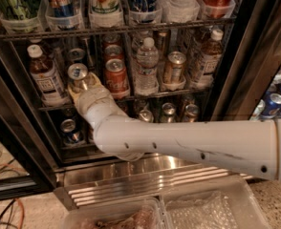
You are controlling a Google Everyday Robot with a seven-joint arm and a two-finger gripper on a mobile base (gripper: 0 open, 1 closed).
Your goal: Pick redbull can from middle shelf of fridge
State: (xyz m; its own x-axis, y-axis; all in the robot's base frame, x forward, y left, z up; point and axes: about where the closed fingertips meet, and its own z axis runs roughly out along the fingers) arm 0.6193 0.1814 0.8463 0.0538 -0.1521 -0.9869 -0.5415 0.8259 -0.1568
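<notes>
The redbull can (77,74), slim with a shiny silver top, stands at the left of the middle shelf (178,93) of the fridge (236,70). My gripper (83,87) reaches in from the lower right on a thick white arm. Its cream fingers (93,82) wrap the can's lower body, so only the top part shows. A red cola can (115,78) stands just right of it, and a white-capped brown bottle (42,78) just left.
A water bottle (146,66), a gold-brown can (174,68) and another brown bottle (208,61) fill the shelf's right. Large soda bottles (102,4) stand above, short cans (168,111) below. The ribbed steel base (145,175) and clear plastic bins (207,209) lie in front.
</notes>
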